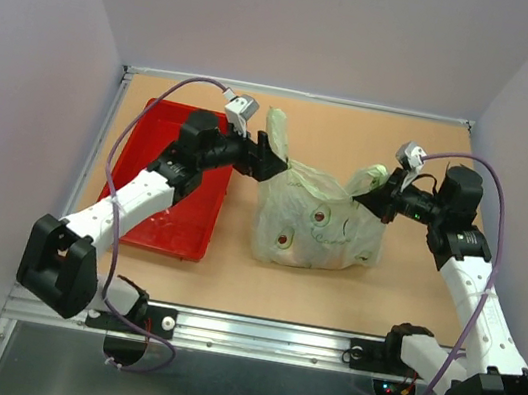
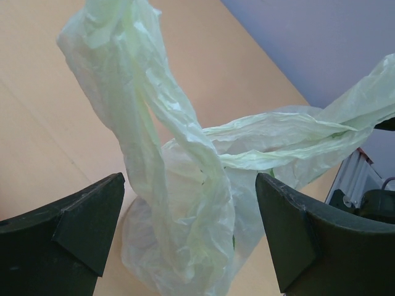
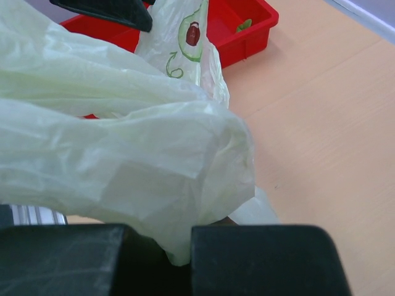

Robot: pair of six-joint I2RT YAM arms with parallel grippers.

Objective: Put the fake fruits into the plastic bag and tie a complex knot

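The pale-green plastic bag [image 1: 315, 224] sits bulging in the middle of the table, and the fake fruits are hidden inside it. One handle strip [image 1: 277, 129] stands up at the left and the other [image 1: 368, 180] runs to the right. In the left wrist view the upright strip [image 2: 179, 142] crosses the sideways strip [image 2: 278, 132]; no tight knot shows. My left gripper [image 1: 274, 166] [image 2: 191, 209] is open, with the upright strip between its fingers [image 2: 80, 228]. My right gripper [image 1: 378, 198] [image 3: 182, 246] is shut on the bag's right handle strip [image 3: 136, 166].
A red tray [image 1: 178, 193] lies left of the bag under my left arm. It also shows in the right wrist view [image 3: 247, 28] with a small green bit [image 3: 244, 26] in it. The bag carries printed red and green marks [image 3: 191, 34]. Purple walls surround the table.
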